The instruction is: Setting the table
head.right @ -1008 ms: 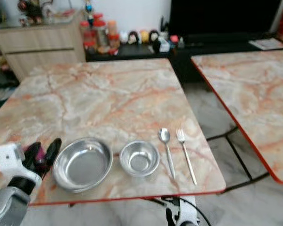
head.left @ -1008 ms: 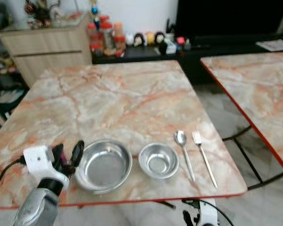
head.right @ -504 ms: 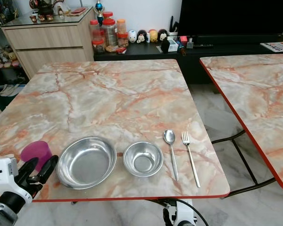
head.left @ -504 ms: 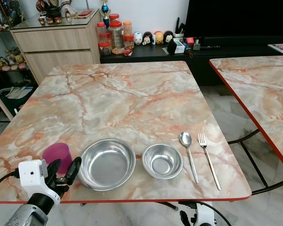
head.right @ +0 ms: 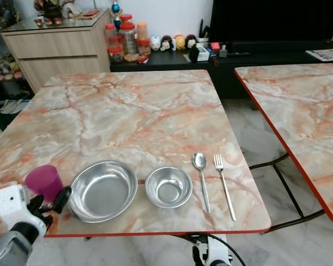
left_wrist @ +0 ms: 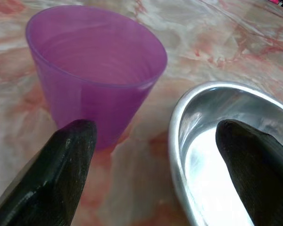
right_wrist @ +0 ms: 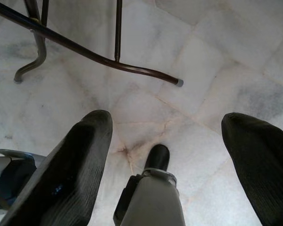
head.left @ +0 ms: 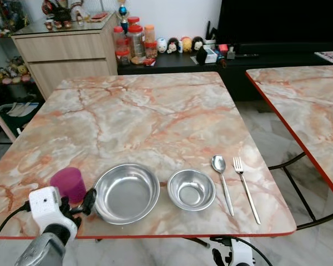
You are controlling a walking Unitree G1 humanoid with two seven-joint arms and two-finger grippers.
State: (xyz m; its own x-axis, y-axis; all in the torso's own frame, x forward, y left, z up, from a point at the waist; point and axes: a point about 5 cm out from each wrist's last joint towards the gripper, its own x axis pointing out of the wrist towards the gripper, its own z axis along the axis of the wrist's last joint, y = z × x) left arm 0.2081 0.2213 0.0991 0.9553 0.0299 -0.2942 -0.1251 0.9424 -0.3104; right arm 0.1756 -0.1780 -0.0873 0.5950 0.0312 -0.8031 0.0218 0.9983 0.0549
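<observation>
A purple plastic cup (head.left: 67,184) stands upright near the front left of the marble table (head.left: 155,116). To its right lie a large steel bowl (head.left: 126,192), a small steel bowl (head.left: 191,189), a spoon (head.left: 222,176) and a fork (head.left: 245,187) in a row. My left gripper (head.right: 49,201) is open just in front of the cup, at the table's front edge. In the left wrist view one finger (left_wrist: 61,169) points at the cup (left_wrist: 94,70), the other at the bowl's rim (left_wrist: 179,141); nothing is held. My right gripper (right_wrist: 165,125) hangs open below the table.
A second marble table (head.left: 305,105) stands to the right across a gap. At the back are a wooden cabinet (head.left: 66,52) and a low black shelf (head.left: 172,58) with jars and figurines. The table's metal legs (right_wrist: 85,49) cross the tiled floor.
A second ago the left fingers were around the cup. Since then they let go and drew back to the table's edge; the cup stands free. The camera view also shifted and sharpened.
</observation>
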